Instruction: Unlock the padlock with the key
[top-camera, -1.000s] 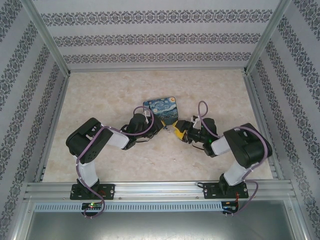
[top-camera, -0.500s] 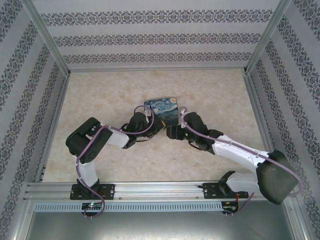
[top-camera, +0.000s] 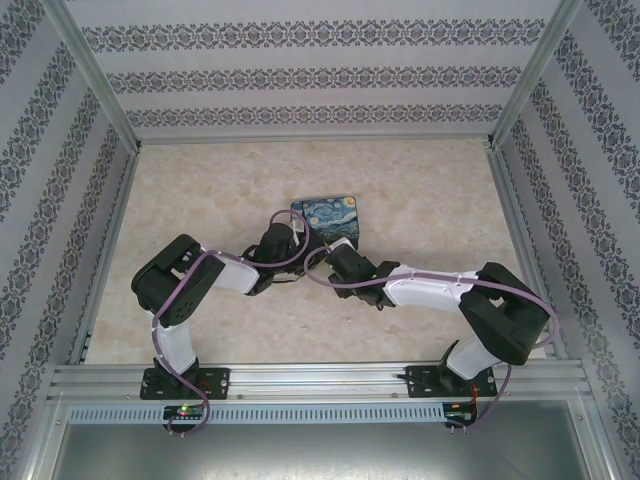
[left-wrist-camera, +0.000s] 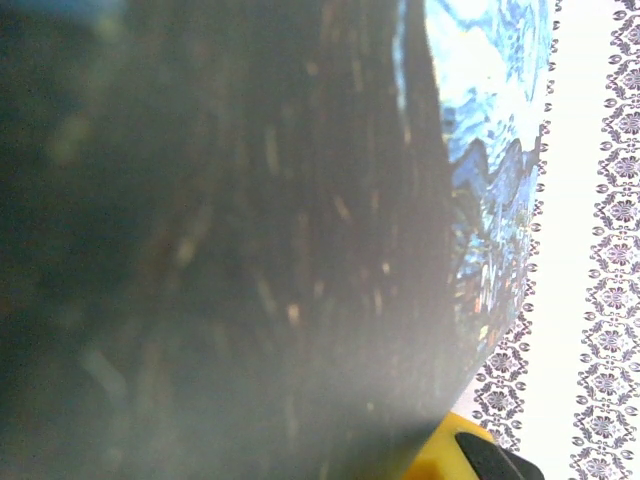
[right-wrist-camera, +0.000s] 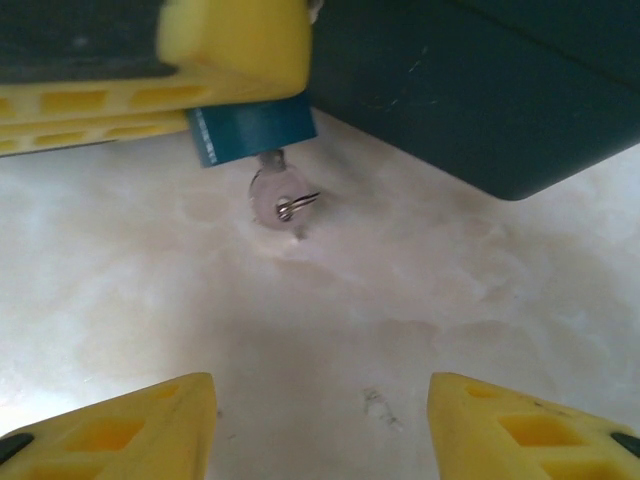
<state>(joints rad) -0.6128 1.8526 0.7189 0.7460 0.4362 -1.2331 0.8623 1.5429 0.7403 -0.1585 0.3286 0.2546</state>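
1. Left wrist view is mostly one dark, blurred surface close to the lens, and I cannot tell what it is. A strip of the painted blue tin (left-wrist-camera: 490, 150) shows on the right. One yellow fingertip (left-wrist-camera: 445, 460) is cut off at the bottom edge.
2. From the top camera the padlock and key are too small to make out. The left gripper (top-camera: 290, 240) and the right gripper (top-camera: 335, 257) sit close together just in front of the tin.
3. In the right wrist view the left gripper's yellow fingers sit at the top left, cropped by the frame. They are clamped on the padlock (right-wrist-camera: 250, 135). Only its blue-grey lower body pokes out, and the shackle is hidden.
4. The key (right-wrist-camera: 272, 195) sticks out of the padlock's underside with its blade hidden. Its round head and a small ring (right-wrist-camera: 298, 205) show. I cannot tell whether the head touches the table (right-wrist-camera: 400, 300).
5. The right gripper's fingers stand apart with nothing between them, and they face the key from a little way off.
6. The tin's dark side crowds the top right, just beside the padlock. Whether they touch is unclear.
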